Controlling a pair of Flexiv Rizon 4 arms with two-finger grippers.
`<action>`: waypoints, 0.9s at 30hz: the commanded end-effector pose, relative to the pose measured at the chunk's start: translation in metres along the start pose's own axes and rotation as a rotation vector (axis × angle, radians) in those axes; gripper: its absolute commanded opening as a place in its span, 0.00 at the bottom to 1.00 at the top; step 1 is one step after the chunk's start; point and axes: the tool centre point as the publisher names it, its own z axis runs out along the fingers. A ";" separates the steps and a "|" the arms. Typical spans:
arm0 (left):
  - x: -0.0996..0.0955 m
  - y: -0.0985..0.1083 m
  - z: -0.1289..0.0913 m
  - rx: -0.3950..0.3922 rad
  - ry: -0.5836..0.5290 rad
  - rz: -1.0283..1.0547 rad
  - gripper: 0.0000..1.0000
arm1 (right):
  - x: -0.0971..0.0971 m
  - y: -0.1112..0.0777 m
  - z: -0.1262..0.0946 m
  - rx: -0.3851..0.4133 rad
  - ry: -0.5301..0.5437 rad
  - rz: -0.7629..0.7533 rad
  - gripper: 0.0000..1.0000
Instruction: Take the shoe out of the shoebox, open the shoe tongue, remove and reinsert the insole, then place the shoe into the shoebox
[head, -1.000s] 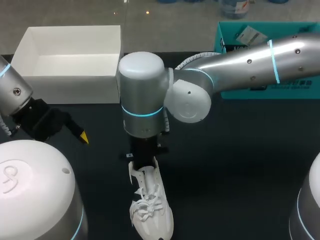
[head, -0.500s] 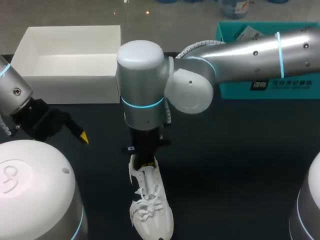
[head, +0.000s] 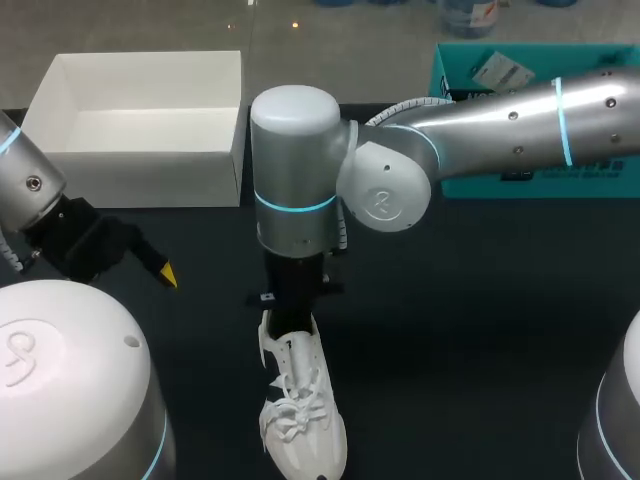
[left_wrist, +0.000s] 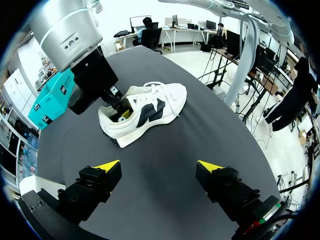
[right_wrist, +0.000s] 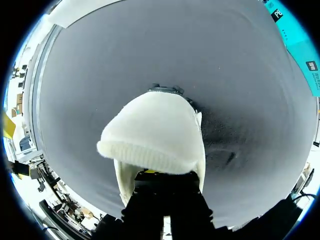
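Observation:
A white shoe with a dark side mark lies on the black table, toe toward the near edge. My right arm comes in from the right past the middle. Its gripper points down into the shoe's heel opening. From the left wrist view a yellow tip of that right gripper shows inside the shoe. In the right wrist view the shoe's white upper covers the right gripper, which is shut; anything pinched is hidden. My left gripper stands open and empty, well short of the shoe. The white shoebox is empty at the back left.
A teal box stands at the back right, behind my right arm. Bare black table lies to the right of the shoe. My left gripper hangs over the table's left side, in front of the shoebox.
My right arm's wrist has shifted slightly to the right and its gripper is still in the shoe's opening. The shoe and my left arm have stayed put.

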 end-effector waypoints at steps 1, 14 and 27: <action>-0.001 0.001 0.000 0.000 0.003 0.000 1.00 | -0.005 -0.005 -0.016 -0.009 -0.006 -0.001 0.00; -0.001 0.001 0.000 0.000 0.003 0.000 1.00 | 0.010 0.001 0.002 0.040 0.049 -0.024 0.25; -0.001 0.001 0.000 0.000 0.003 0.000 1.00 | 0.018 -0.001 0.002 0.045 0.046 -0.032 0.49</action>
